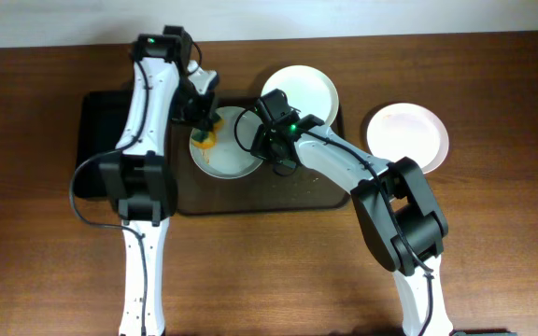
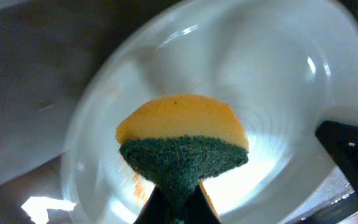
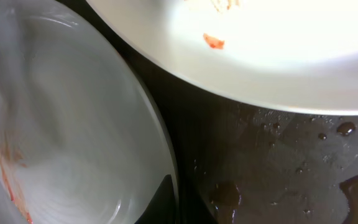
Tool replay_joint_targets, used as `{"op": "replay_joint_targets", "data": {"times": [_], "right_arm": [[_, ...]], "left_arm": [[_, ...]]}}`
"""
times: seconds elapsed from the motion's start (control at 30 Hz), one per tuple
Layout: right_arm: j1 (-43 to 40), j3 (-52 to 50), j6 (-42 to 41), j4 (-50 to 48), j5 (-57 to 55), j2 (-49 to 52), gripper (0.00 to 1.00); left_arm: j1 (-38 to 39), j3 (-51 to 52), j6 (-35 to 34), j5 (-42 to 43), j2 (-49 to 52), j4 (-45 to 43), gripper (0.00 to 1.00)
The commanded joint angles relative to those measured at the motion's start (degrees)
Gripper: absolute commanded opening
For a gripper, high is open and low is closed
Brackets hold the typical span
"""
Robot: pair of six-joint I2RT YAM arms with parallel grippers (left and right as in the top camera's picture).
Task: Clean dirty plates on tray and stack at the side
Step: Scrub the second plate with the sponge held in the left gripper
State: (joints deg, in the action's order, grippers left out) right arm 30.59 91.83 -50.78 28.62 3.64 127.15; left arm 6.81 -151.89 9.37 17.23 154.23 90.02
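So, three plates: the blue-grey plate point(image 1: 224, 149) and one white plate point(image 1: 302, 91) sit on the brown tray point(image 1: 250, 201), with a second white plate point(image 1: 406, 135) just right of it. Left gripper point(image 2: 176, 208) pinches one sponge point(image 2: 182, 143) over the blue-grey plate. Right gripper point(image 1: 274, 149) sits at its rim, can't tell the grip. One black tray point(image 1: 96, 140) on the left.

A pale blue-grey plate point(image 3: 73, 137) fills the left side, partly blurred, with thin orange-red smears point(image 3: 8, 180) low on its left. A brightly lit white plate point(image 3: 278, 62) spans the top and carries a small red-orange speck point(image 3: 214, 41). Between them lies the dark tray point(image 3: 272, 168), wet with droplets point(image 3: 345, 128) and puddles point(image 3: 225, 196). One of the dark fingers point(image 3: 161, 200) shows at the bottom, against the blue-grey plate's rim.
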Motion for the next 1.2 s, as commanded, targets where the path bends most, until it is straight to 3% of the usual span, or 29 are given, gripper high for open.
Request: {"op": "replay_joint_targets", "data": {"times": [0.0,0.13,0.3,0.37,0.43,0.57,0.63,0.7,0.8,0.87,0.97,1.07,1.17], "right_arm": [[0.1,0.5,1.0,-0.1,-1.3,1.1,0.04],[0.1,0.5,1.0,-0.1,-1.3,1.1,0.04],[0.1,0.5,1.0,0.5,-1.3,1.1,0.04],[0.1,0.5,1.0,0.3,-1.3,1.2,0.04],[0.1,0.5,1.0,0.1,-1.3,1.2,0.04],[0.1,0.5,1.9,0.5,-1.3,1.2,0.04],[0.1,0.5,2.1,0.4,-1.3,1.2,0.04],[0.1,0.5,2.4,0.3,-0.8,1.2,0.04],[0.1,0.5,3.7,-0.2,0.9,1.2,0.04],[0.2,0.5,3.8,-0.4,1.3,1.2,0.04],[0.2,0.5,3.8,-0.4,1.8,1.2,0.04],[0.1,0.5,3.9,-0.4,1.7,1.2,0.04],[0.1,0.5,5.1,-0.3,2.0,1.2,0.04]], "left_arm": [[1.0,0.0,3.8,2.3,4.0,0.5,0.01],[1.1,0.0,1.3,-0.5,6.4,6.4,0.01],[-0.1,0.2,1.8,-4.5,6.4,6.7,0.00],[-0.8,0.2,-7.7,-18.3,6.4,2.4,0.00],[-0.5,0.2,-12.7,-19.6,6.5,-5.3,0.01],[3.1,0.2,-12.6,-19.6,6.5,-16.4,0.00],[4.5,0.2,-10.5,-17.3,6.5,-14.8,0.00],[5.2,0.2,-2.1,-7.7,6.5,-7.9,0.01],[3.7,0.2,-0.4,-7.1,6.5,1.6,0.01],[1.5,0.2,4.9,-2.3,6.5,5.9,0.01],[0.7,0.2,12.7,-1.4,6.5,1.2,0.01],[2.9,1.9,11.6,-7.2,7.0,-2.0,0.00],[4.3,2.4,3.3,-9.6,5.4,-0.8,0.01]]}}
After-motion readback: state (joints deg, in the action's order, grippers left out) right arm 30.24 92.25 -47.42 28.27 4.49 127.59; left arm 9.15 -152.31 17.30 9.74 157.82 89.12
